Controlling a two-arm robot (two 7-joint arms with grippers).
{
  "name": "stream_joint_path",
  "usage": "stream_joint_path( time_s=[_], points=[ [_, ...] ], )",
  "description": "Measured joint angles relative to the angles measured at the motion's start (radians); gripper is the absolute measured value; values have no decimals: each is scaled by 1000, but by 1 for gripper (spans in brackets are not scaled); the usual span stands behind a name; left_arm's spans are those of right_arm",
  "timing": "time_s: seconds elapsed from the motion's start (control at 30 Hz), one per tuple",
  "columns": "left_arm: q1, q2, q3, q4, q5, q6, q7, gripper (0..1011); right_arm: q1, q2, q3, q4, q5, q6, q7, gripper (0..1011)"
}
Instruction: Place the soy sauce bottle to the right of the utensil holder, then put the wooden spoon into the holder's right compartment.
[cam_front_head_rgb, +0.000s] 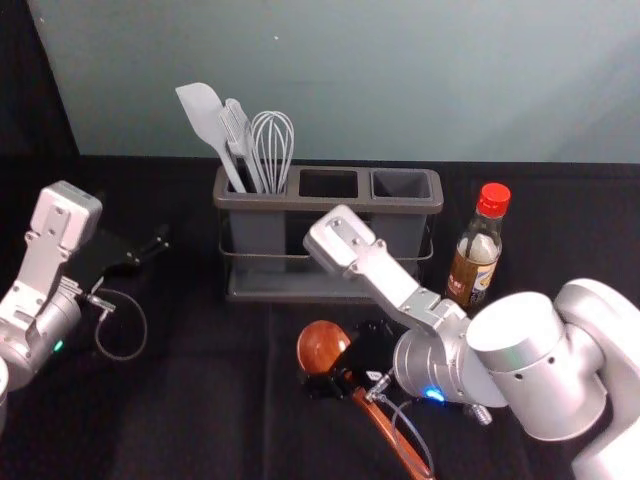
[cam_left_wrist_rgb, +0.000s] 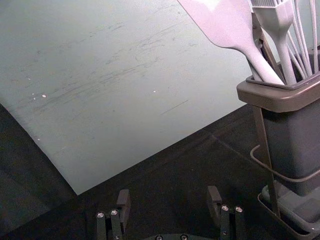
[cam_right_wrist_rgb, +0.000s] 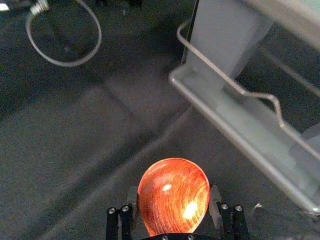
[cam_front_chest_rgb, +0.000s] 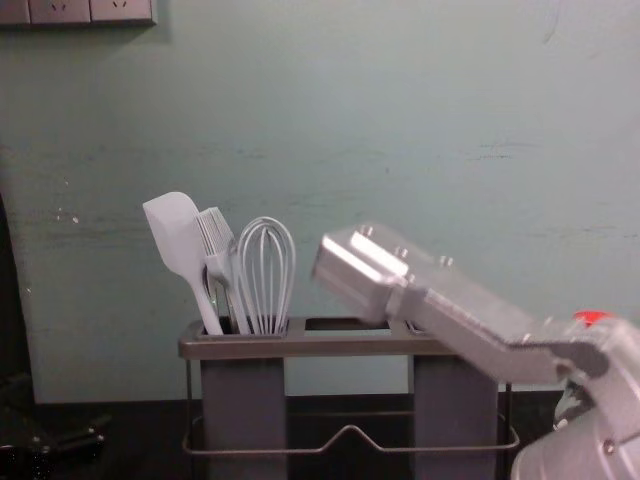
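Observation:
Around the lower bowl of the wooden spoon (cam_front_head_rgb: 322, 347) my right gripper (cam_front_head_rgb: 343, 360) is low over the cloth, before the utensil holder (cam_front_head_rgb: 329, 187). In the right wrist view, the spoon's bowl (cam_right_wrist_rgb: 174, 192) lies between the separated fingers of the right gripper (cam_right_wrist_rgb: 174, 201); contact is unclear. The handle runs toward the near edge, partly under the arm. The red-capped soy sauce bottle (cam_front_head_rgb: 477, 252) stands upright right of the holder. My left gripper (cam_front_head_rgb: 150, 252) is left of the holder; in the left wrist view, the left gripper (cam_left_wrist_rgb: 168, 204) is open and empty.
A white spatula (cam_front_head_rgb: 206, 118), a brush and a whisk (cam_front_head_rgb: 272, 150) stand in the holder's left compartment. Its middle and right compartments hold nothing visible. A wall rises behind the black cloth (cam_front_head_rgb: 200, 400). The right forearm passes close in front of the bottle.

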Motion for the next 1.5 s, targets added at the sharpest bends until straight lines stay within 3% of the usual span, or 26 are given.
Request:
stream_joint_path(
  time_s=[0.67, 0.93, 1.27, 1.5],
  points=[
    [0, 0, 0, 0, 0, 0, 0, 1005, -81, 3, 122, -159, -16, -197, -3, 838],
    [0, 0, 0, 0, 0, 0, 0, 1005, -85, 1, 195, -198, -9, -285, 15, 838],
    [0, 0, 0, 0, 0, 0, 0, 1005, -50, -6, 241, -171, 11, -388, 18, 838],
    [0, 0, 0, 0, 0, 0, 0, 1005, 11, 6, 261, -118, 34, -473, 30, 838]
  ],
)
